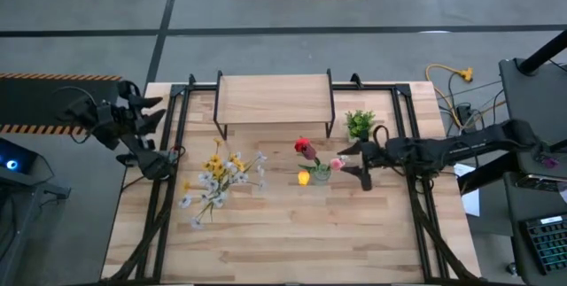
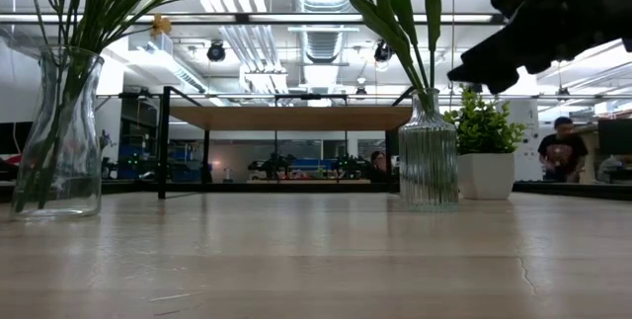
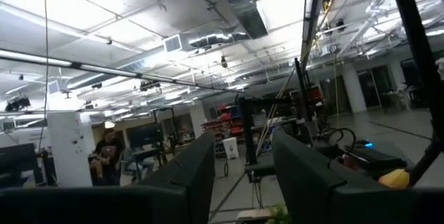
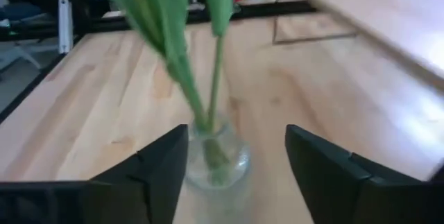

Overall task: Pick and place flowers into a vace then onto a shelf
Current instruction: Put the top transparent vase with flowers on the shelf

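Standing in a small ribbed glass vase (image 1: 319,174) near the middle of the wooden table (image 1: 292,242), the tulip-like flowers (image 1: 306,149) show red, pink and yellow-orange heads from above. In the low view their green stems (image 2: 407,33) rise out of the vase's narrow neck, upright with a slight lean.

Just beside the vase, on its right in the high view, the right gripper (image 1: 363,164) hangs with its two dark fingers (image 4: 163,172) spread wide. In its wrist view they stand on either side of the vase without touching it, and they hold nothing.

Behind the vase stands the shelf (image 1: 275,97), a light plank on thin black legs, its top bare. A small bushy potted plant (image 1: 359,124) in a white pot sits between the shelf's right end and the right arm, close to the vase.

Further left on the table a second, clear vase (image 2: 59,131) holds the sprays of small white and yellow blossoms (image 1: 217,180), which fan out toward the table's left side.

At the table's left edge the left gripper (image 1: 164,164) waits well apart from the flowers. Its fingers (image 3: 198,175) stand partly open, and they hold nothing. A person (image 2: 561,151) stands in the room beyond the table.
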You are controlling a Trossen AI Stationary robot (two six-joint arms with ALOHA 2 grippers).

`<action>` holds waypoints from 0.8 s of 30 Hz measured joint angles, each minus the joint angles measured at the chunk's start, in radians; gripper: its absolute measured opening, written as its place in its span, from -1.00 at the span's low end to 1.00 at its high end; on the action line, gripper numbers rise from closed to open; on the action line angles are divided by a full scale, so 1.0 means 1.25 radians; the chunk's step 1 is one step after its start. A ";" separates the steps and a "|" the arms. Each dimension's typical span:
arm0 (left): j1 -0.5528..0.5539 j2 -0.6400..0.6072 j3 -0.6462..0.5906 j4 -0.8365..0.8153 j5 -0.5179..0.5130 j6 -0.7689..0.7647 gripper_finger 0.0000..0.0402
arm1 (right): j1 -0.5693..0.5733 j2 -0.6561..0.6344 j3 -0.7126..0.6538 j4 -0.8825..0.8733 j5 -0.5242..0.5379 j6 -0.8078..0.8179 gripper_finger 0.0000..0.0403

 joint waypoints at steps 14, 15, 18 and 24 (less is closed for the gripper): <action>0.000 -0.012 -0.013 0.001 -0.003 -0.025 -0.36 | 0.002 0.288 0.000 0.245 -0.025 0.061 0.27; 0.000 -0.012 -0.013 0.001 -0.004 -0.025 -0.36 | 0.002 0.305 0.000 0.263 -0.025 0.062 0.26; 0.000 -0.012 -0.013 0.002 -0.003 -0.025 -0.36 | 0.002 0.354 0.000 0.326 -0.030 0.064 0.26; 0.000 -0.014 -0.013 0.001 -0.004 -0.025 -0.36 | 0.002 0.437 0.000 0.423 -0.047 0.064 0.26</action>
